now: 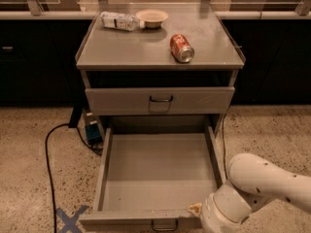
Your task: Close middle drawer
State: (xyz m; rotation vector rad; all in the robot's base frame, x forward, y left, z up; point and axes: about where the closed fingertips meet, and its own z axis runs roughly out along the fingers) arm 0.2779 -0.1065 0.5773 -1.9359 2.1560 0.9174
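Note:
The middle drawer (pixel 158 174) is a grey metal tray pulled far out of the cabinet, and it holds nothing. Its low front (pixel 126 221) lies along the bottom edge of the view, with the small dark wire handle (pixel 164 224) at centre. My white arm (pixel 262 188) comes in from the lower right. My gripper (pixel 195 209) is at the right end of the drawer front, mostly cut off by the bottom edge; only a small tan part shows.
The taller-fronted top drawer (pixel 160 100) is shut. On the cabinet top lie a red can (pixel 181 48), a plastic bottle (pixel 119 21) and a bowl (pixel 152 17). A black cable (pixel 48 149), a blue device (pixel 93 131) and a blue tape cross (pixel 68 220) are on the floor at left.

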